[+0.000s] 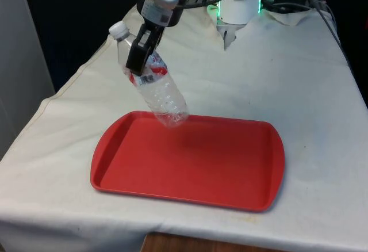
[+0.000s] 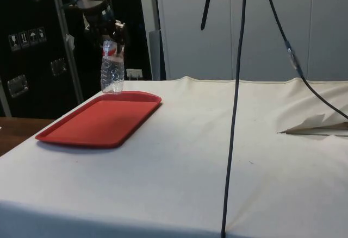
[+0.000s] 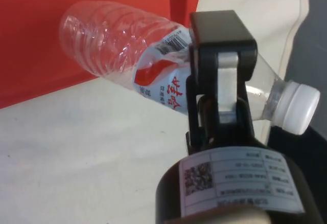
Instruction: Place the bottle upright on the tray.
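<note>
Pincer [image 1: 140, 53] clenched around a clear bottle [image 1: 158, 91], bottle tilted above the far edge of a red tray [image 1: 230, 171], white cap [image 1: 118, 30] uppermost, cloth-covered surface [image 1: 299, 79]

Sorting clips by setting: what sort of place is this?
Probably a robot lab or test room, not a home: a table under plain white cloth, black curtains behind, loose cables hanging, and only a red tray and a bottle laid out.

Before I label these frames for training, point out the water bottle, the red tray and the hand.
water bottle [image 1: 167, 99]: front view, ribbed lower body.
red tray [image 1: 195, 165]: front view, bare floor.
hand [image 1: 141, 53]: front view, between fingertips at the bottle's shoulder.
</note>
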